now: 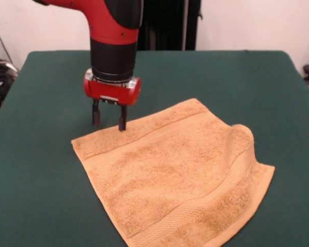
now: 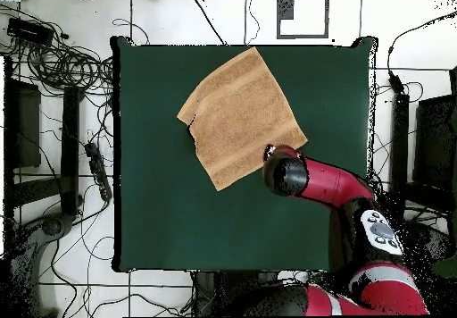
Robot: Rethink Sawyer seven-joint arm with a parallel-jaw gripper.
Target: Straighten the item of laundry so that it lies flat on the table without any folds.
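Towel (image 1: 175,172) is mostly spread on table (image 1: 41,195), just below and beside gripper (image 1: 108,117). Fingers are seen apart, gripping nothing, at its far edge. One raised fold away from gripper is left.

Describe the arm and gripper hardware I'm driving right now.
The arm has glossy red shells over black cylindrical joints. A black wrist section ends in a red block with a silver plate, carrying the gripper with two short dark fingers. From overhead, a round grey marking sits near the base.
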